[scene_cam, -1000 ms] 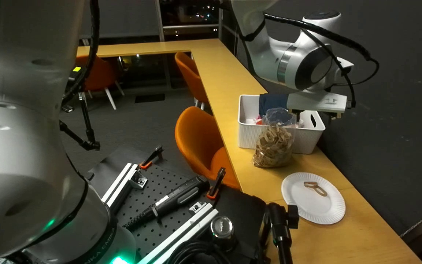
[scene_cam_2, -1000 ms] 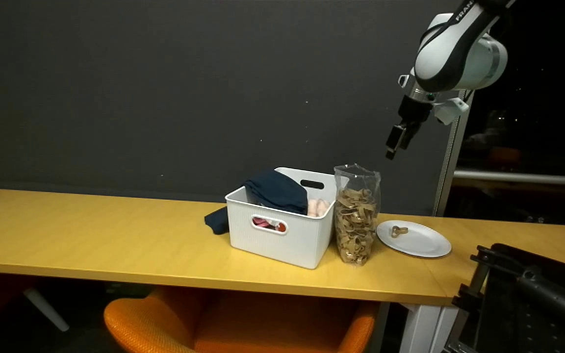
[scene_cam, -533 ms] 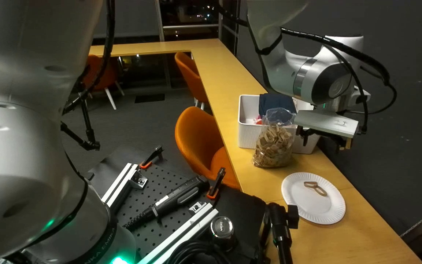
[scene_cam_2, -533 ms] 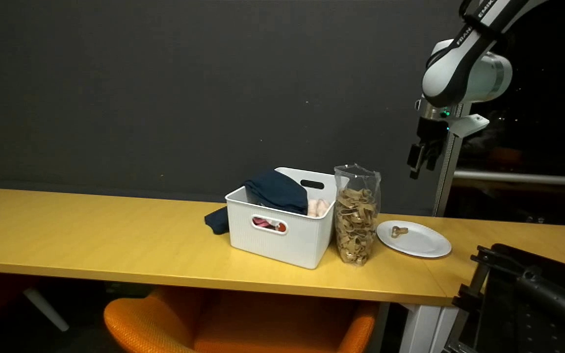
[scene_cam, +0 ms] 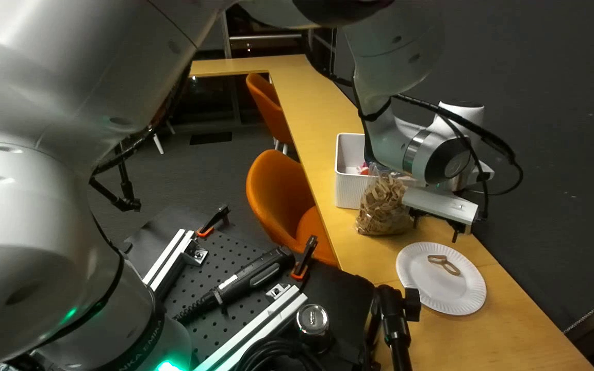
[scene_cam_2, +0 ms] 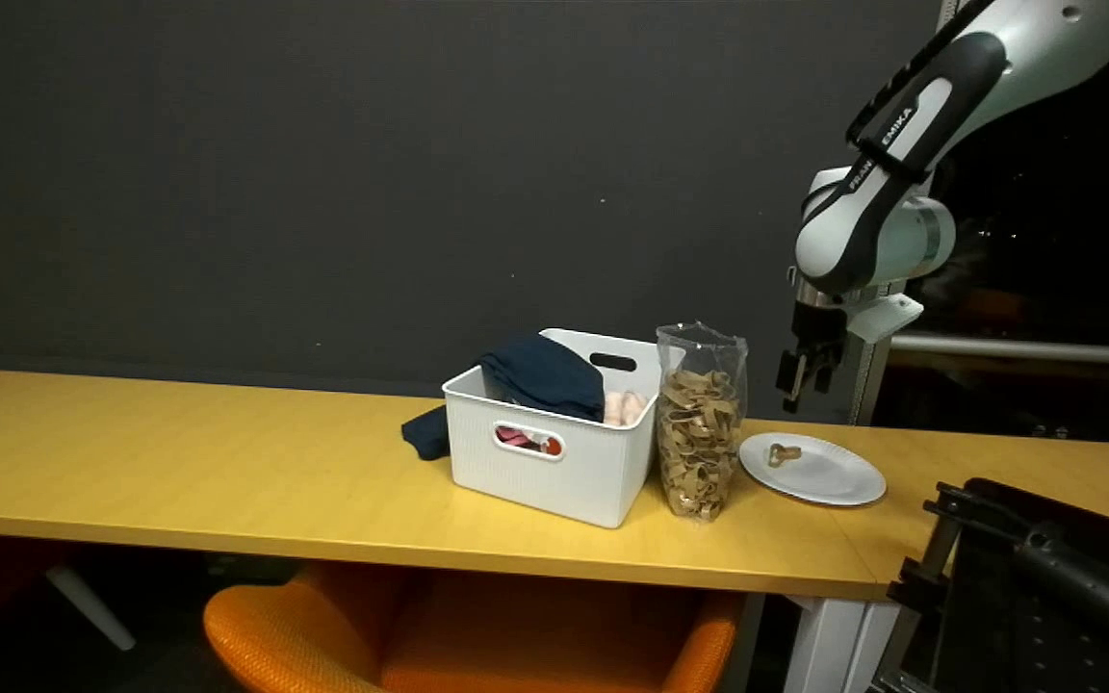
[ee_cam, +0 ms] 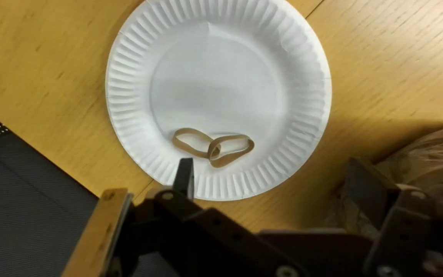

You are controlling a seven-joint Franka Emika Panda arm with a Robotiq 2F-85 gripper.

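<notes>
This looks like an office or meeting room with a robotics lab set-up in it. A long wooden table [scene_cam: 320, 113] runs along a dark grey wall or blind [scene_cam_2: 275, 192] and, in an exterior view, turns a corner before a dark window [scene_cam: 261, 46]; small lights [scene_cam_2: 984, 232] show beyond it. Matching orange shell chairs [scene_cam: 274, 188] stand at the table's edge on a plain grey floor [scene_cam: 199, 175]. The lab side shows in the white robot arm [scene_cam: 70, 129], the black perforated board [scene_cam: 235, 247] beside it, metal rails [scene_cam: 256, 320] and clamps [scene_cam: 304, 256].
</notes>
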